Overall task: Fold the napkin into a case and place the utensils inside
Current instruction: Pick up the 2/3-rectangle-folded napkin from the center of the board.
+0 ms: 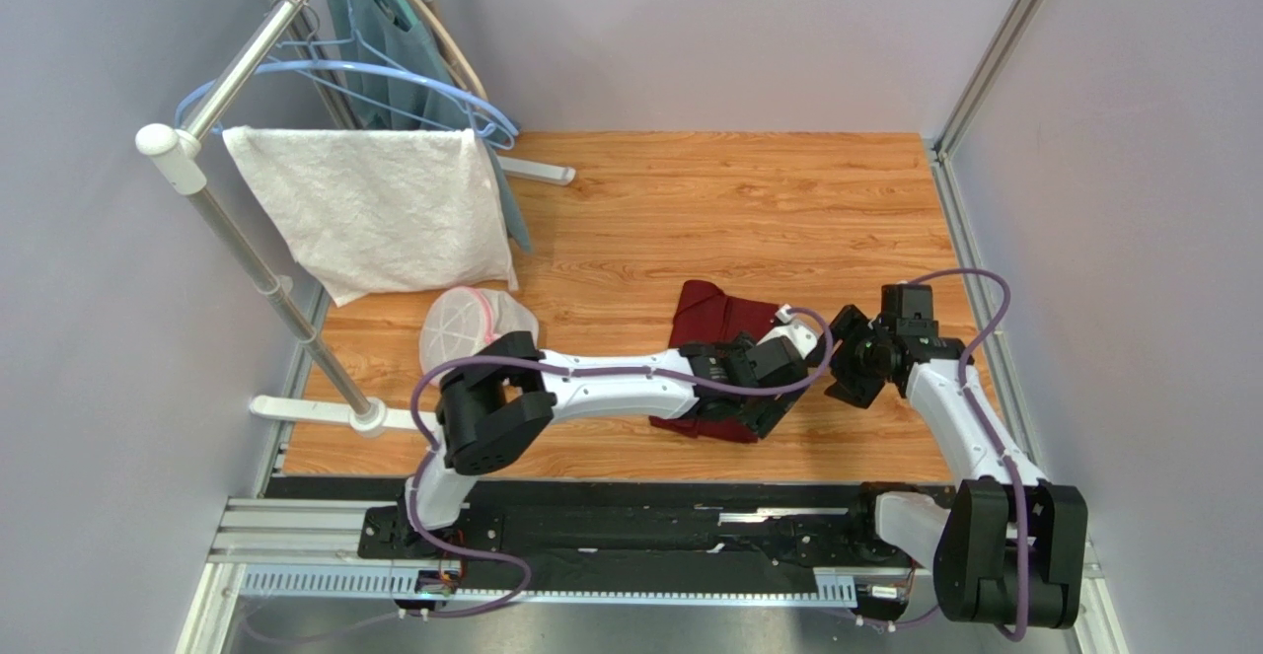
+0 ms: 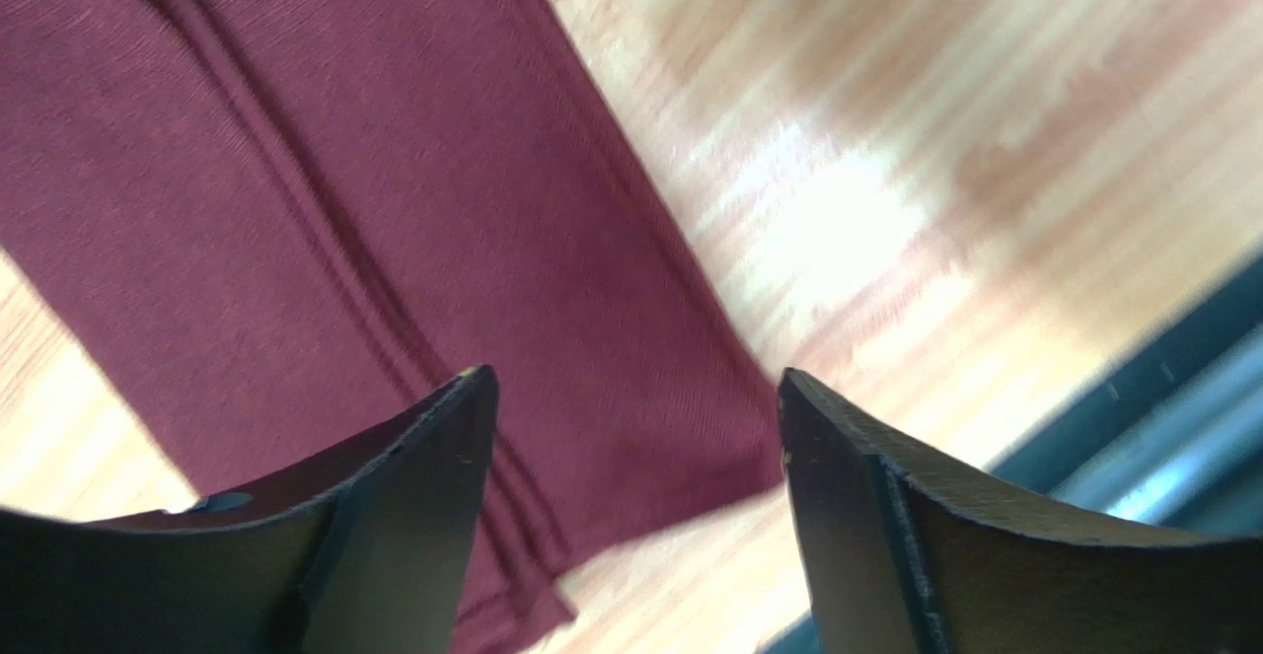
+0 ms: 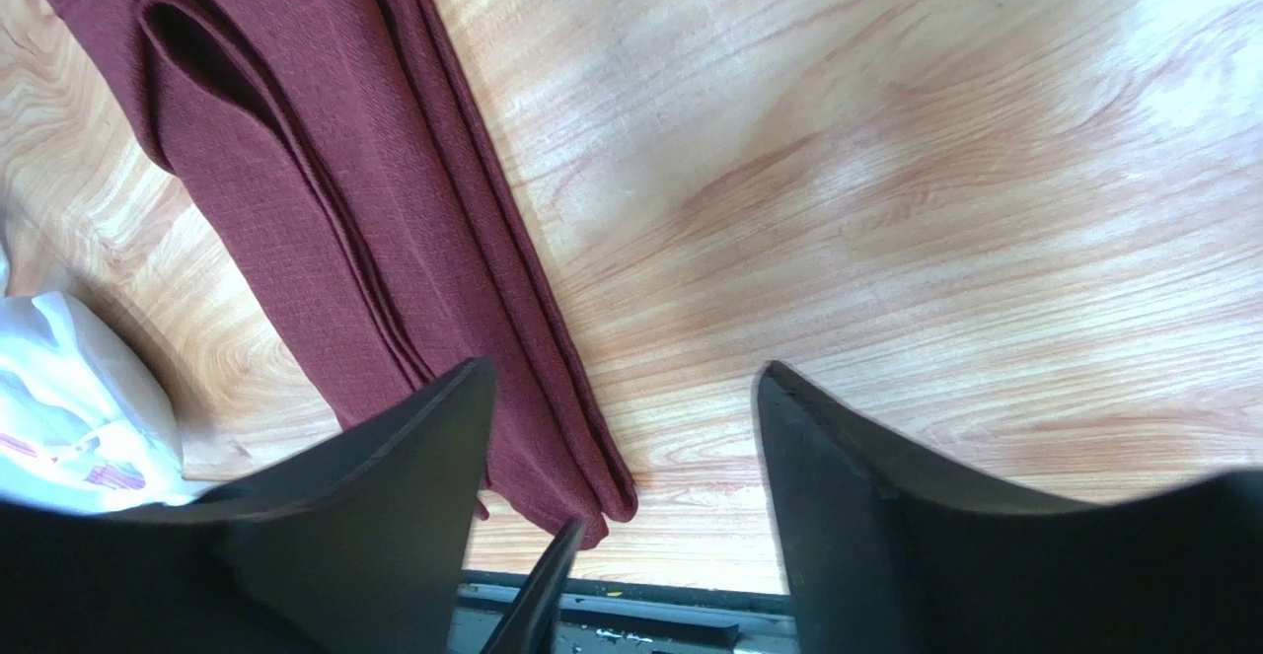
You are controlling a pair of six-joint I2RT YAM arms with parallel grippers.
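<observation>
The maroon napkin lies on the wooden table folded into a long narrow strip with layered edges, partly hidden under my left arm. In the left wrist view the cloth fills the left side, its near corner between my fingers. My left gripper is open and empty just above that corner; from above it sits over the strip's near end. My right gripper is open and empty over bare wood to the right of the strip, and from above it is close beside the left gripper. The fork and spoon are out of view.
A white textured towel hangs on a metal rack at the back left, with blue hangers behind. A white round bag-like object lies left of the napkin, also in the right wrist view. The black base rail runs along the near edge.
</observation>
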